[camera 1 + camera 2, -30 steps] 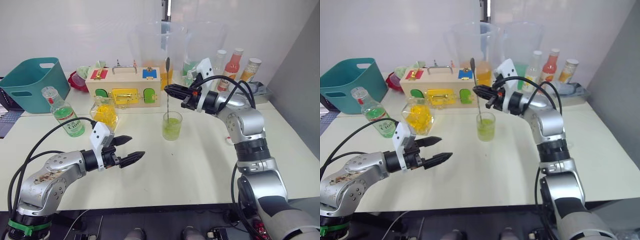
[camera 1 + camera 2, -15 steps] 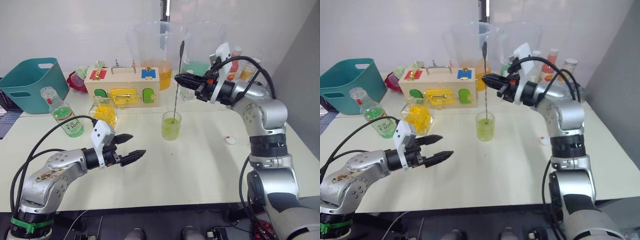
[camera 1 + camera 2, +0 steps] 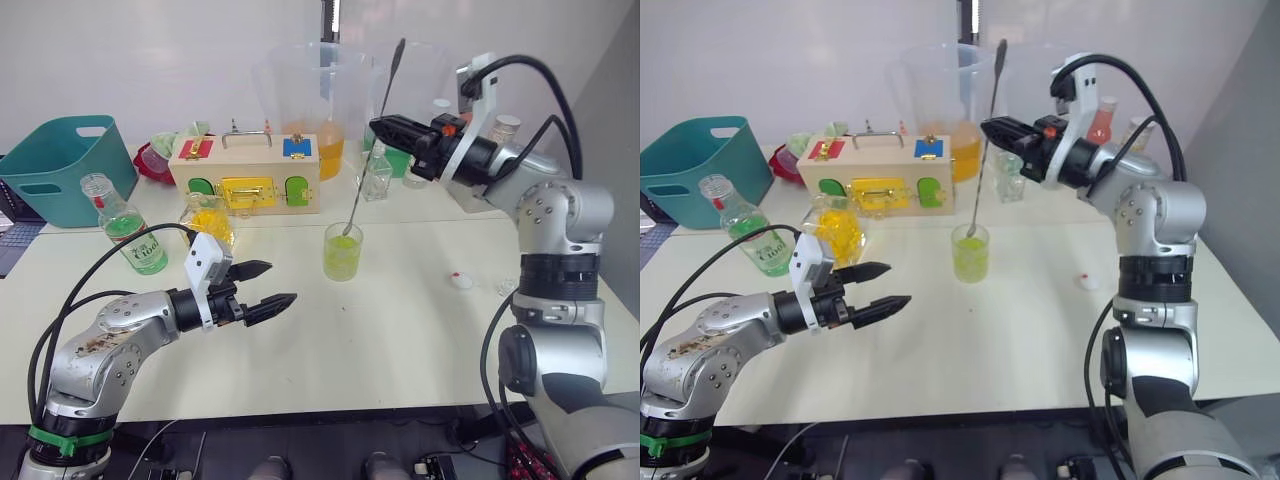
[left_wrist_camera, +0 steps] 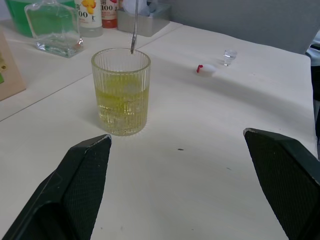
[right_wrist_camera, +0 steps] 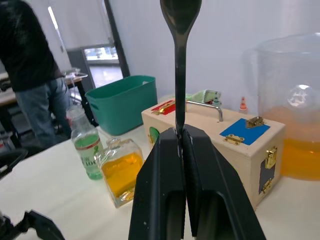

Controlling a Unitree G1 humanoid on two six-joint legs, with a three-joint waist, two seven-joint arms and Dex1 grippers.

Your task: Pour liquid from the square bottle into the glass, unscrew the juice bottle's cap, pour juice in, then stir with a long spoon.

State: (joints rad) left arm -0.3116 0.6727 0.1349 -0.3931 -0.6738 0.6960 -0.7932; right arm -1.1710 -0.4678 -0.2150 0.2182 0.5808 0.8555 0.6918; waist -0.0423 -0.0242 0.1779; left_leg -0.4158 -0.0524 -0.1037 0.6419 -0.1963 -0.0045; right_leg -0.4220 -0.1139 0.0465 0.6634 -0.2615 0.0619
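**Long spoon: handling properties and grip point**

The right claw [image 3: 992,128] is clenched on the long spoon [image 3: 983,150], pinching the thin shaft between both fingers. In the right wrist view the shaft emerges from the closed finger seam and ends in a flat, rounded tip above the claw. From the claw the spoon slants down and toward the robot's left; its thin end sits at the rim of the glass [image 3: 342,250], at or just above the liquid — the views do not settle whether it is still dipped.

Handling judgement:
- The spoon looks like a thin metal rod: stiff, light, smooth. A pinch grip on such a shaft may let it pivot or slide, so firm closure is advised.
- The hold is high on the handle, well away from the thin end. This gives reach into the glass but a long lever; small wrist motions swing the thin end widely.
- The glass is ribbed, about half full of yellow-green liquid, and likely fragile and easy to tip. Side contact of the spoon against the rim should stay gentle.

The left claw [image 3: 272,285] is released, fingers spread, empty, and low over the table [image 3: 400,330]. The glass stands ahead of it and apart, as the left wrist view confirms. A small white cap [image 3: 461,280] lies on the table below the right claw.
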